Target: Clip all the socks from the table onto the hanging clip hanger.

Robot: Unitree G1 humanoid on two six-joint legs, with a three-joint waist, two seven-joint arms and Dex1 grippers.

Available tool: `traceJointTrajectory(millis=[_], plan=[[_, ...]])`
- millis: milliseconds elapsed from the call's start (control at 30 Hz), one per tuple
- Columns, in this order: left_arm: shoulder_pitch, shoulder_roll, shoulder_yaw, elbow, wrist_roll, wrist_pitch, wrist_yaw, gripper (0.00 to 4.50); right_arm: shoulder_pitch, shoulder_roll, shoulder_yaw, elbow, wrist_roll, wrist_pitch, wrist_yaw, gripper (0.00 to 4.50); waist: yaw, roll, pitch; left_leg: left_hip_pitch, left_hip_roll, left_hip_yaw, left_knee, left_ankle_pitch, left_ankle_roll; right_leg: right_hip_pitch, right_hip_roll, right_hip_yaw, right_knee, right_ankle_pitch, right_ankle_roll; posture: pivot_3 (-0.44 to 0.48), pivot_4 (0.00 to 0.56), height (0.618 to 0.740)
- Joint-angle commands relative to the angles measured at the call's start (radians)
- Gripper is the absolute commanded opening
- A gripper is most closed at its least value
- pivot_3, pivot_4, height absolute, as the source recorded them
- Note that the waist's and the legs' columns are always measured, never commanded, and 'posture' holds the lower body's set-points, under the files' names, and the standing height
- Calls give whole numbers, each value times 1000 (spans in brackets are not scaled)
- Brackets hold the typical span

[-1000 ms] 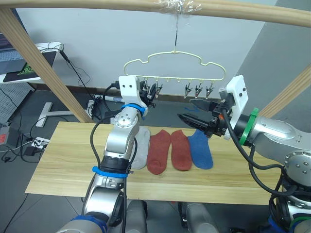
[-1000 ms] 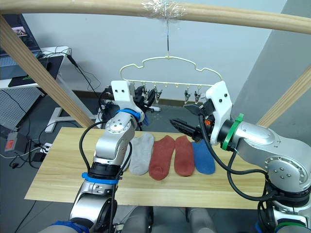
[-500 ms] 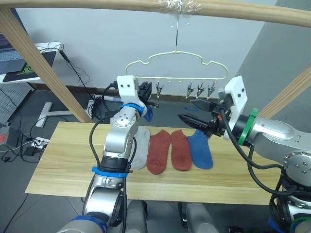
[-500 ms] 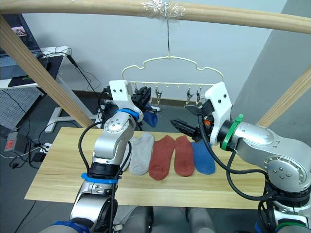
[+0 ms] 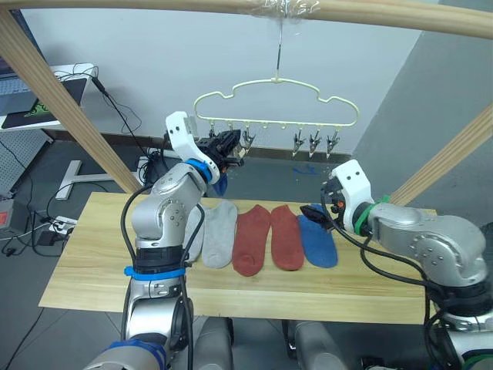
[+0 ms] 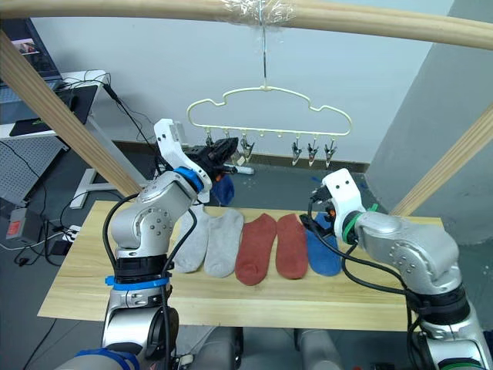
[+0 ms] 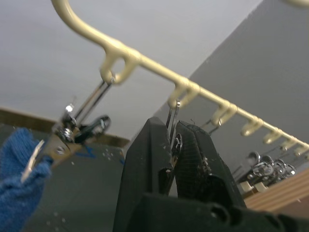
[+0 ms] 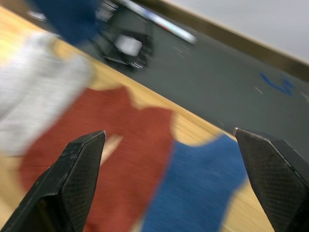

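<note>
Five socks lie side by side on the bench (image 5: 92, 270): two grey socks (image 5: 218, 237), two red socks (image 5: 269, 237) and a blue sock (image 5: 317, 240). Above the bench the clip hanger (image 5: 275, 104) hangs from a wooden pole (image 5: 154, 6), another blue sock (image 6: 224, 189) clipped at its left end. The left hand (image 5: 233, 148) pinches a clip (image 7: 173, 126) there. The right hand (image 5: 314, 215), spread wide, is moving down toward the blue sock on the bench.

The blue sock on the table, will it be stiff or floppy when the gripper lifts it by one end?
Probably floppy: the blue sock lies flat and thin on the table like soft fabric, so its free end would likely hang down. It also looks light, and the open right gripper should need little force.
</note>
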Motion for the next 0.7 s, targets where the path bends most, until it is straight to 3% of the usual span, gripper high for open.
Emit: traceJointTrajectory(millis=[33,467,700], plan=[[-32,9,9,-61,-43,46,8,198,-11,30,22,60,-99,-31,-20,4451,0,0,1,0,0,0,0,0,0,0,0,0,0,0,0,-85,273,740],[-31,39,12,-95,-77,117,22,198,-78,242,53,444,-379,-220,-21,4451,1,2,3,0,0,0,-1,0,0,-1,0,0,0,0,0,-46,268,740],[-23,45,14,-114,-77,126,26,198,-99,291,38,566,-466,-300,-6,4451,3,2,3,0,0,0,-1,0,0,-1,0,0,0,0,0,-25,267,740]])
